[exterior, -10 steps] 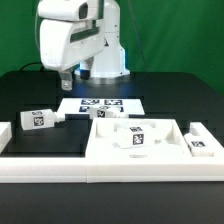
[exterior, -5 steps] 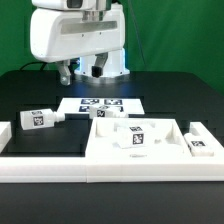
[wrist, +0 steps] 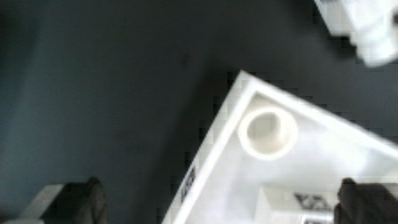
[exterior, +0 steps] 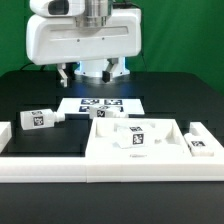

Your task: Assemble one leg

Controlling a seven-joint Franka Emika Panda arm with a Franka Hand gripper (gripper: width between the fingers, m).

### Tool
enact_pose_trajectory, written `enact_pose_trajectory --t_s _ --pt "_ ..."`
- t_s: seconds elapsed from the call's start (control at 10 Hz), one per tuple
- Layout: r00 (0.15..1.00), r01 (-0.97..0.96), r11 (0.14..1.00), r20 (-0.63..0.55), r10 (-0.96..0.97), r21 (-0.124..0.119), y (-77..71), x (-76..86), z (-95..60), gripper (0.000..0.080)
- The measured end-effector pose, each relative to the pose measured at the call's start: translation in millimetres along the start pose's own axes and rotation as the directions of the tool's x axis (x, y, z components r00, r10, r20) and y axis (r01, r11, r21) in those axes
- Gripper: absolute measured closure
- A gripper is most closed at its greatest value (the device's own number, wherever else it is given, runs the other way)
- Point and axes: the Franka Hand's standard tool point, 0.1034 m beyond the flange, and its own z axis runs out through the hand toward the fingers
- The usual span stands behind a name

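Note:
My gripper (exterior: 93, 73) hangs open and empty high above the back of the table, its dark fingers (exterior: 63, 76) spread wide. Below and in front lies the large white panel (exterior: 165, 150) with raised corner sockets. One leg (exterior: 136, 136), a small white block with tags, rests on the panel. Another leg (exterior: 40, 118) lies on the black table at the exterior view's left. A third (exterior: 101, 113) lies by the marker board, and a fourth (exterior: 201, 144) at the panel's right end. In the wrist view my gripper (wrist: 221, 205) is over the panel's edge (wrist: 240, 100), near a round socket (wrist: 267, 131) and a tagged leg (wrist: 313, 200).
The marker board (exterior: 100, 102) lies flat behind the panel. A low white bar (exterior: 45, 166) runs along the front at the exterior view's left, with a white block (exterior: 4, 134) at the left edge. The arm's base (exterior: 100, 68) stands behind.
The wrist has swung toward the exterior view's right and turned, so the hand now faces square-on with both fingers showing. The legs and panel have not moved.

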Motion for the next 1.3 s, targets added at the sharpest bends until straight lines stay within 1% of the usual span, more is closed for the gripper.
enact_pose_trajectory --t_s 0.2,0.3,0.4,0.5,0.6,0.7,0.8,0.9,1.2,1.3 --pt "0.988 -0.156 0.987 -0.004 0.157 0.02 -3.5 0.9 0.9 0.0151" --pt "0.978 -0.206 0.978 -0.003 0.206 0.022 -4.7 1.4 0.9 0.0151" --pt "0.968 -0.253 0.967 -0.003 0.253 0.029 -6.0 1.9 1.0 0.0151" --pt "0.941 -0.337 0.94 0.003 0.337 0.05 -5.2 0.5 1.8 0.0151" --pt "0.904 -0.427 0.901 0.015 0.427 0.08 4.2 -5.9 4.2 0.0151" --pt "0.872 -0.489 0.868 0.008 0.49 0.085 16.6 -11.2 7.6 0.0151" --pt "0.825 -0.564 0.821 0.016 0.565 0.09 22.6 -14.4 8.7 0.0151" --pt "0.799 -0.6 0.795 0.021 0.601 0.089 17.5 -11.9 8.4 0.0151" --pt "0.685 -0.727 0.679 0.042 0.727 0.105 12.0 -9.2 8.6 0.0151" --pt "0.624 -0.779 0.612 0.066 0.779 0.135 14.8 -13.7 11.7 0.0151"
